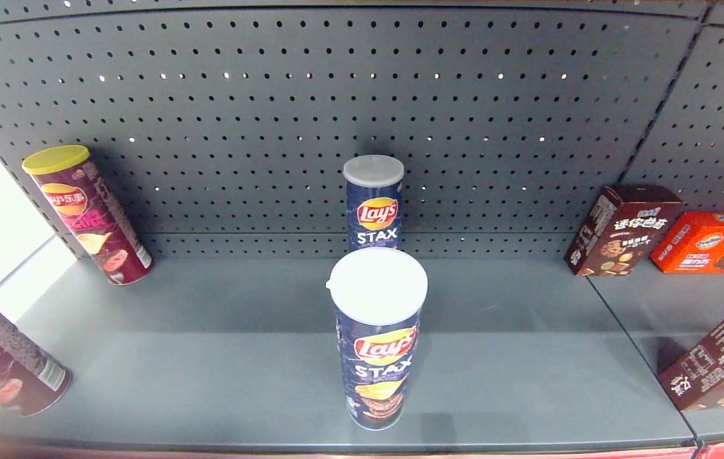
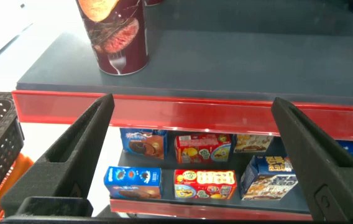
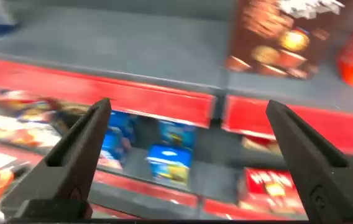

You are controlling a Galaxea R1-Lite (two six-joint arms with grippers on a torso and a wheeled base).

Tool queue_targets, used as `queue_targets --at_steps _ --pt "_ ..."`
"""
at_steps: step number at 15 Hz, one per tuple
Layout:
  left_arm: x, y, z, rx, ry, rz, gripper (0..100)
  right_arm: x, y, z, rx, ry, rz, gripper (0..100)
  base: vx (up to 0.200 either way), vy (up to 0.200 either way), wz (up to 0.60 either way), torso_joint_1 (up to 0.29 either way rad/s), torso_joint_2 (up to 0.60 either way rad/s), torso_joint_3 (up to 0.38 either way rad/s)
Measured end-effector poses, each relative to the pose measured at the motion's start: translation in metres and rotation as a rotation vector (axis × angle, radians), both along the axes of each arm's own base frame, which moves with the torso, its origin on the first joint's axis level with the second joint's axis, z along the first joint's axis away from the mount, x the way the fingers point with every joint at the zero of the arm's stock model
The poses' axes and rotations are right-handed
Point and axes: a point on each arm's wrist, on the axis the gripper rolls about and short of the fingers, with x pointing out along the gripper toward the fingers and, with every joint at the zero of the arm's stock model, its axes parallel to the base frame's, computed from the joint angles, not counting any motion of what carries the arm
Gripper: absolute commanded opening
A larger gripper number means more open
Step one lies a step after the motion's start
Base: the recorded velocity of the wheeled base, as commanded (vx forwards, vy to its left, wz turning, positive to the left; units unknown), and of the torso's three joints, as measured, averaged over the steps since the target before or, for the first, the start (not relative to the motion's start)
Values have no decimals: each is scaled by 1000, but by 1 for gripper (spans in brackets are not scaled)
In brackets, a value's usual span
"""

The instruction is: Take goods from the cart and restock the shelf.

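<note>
At centre frame the front chip can (image 1: 377, 357) is showing navy with a white lid, the rear chip can (image 1: 373, 210) navy with a grey lid. At upper left the maroon chip can (image 1: 90, 217) is wearing a yellow lid. At right, a biscuit box (image 1: 620, 229) is showing brown and the carton (image 1: 712, 242) orange, against dark grey hole-dotted pegboard (image 1: 336, 95).

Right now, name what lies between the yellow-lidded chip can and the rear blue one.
Head view: only bare shelf separates yellow-lidded can from rear blue can.

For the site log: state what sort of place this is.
Probably a shop aisle: a pegboard-backed shelf with a red front edge, crisp cans and biscuit boxes on it, more boxed snacks below.
</note>
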Motion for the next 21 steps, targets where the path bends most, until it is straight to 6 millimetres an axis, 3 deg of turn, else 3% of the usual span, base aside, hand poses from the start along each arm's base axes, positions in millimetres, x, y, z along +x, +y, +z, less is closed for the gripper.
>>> queue_targets --at_steps 3,15,17,21 --pt "0 0 0 -1 0 2 100 -2 2 0 2 -27 -93 100 0 0 0 0 0 0" --pt "0 0 0 -1 1 5 100 -6 2 -2 4 -93 -108 100 0 0 0 0 0 0" --pt "0 0 0 -1 1 2 100 -6 2 -2 3 -93 -107 100 0 200 0 0 2 2" --pt "0 0 0 0 0 1 100 -6 2 -2 3 -93 -108 100 0 0 0 0 0 0"
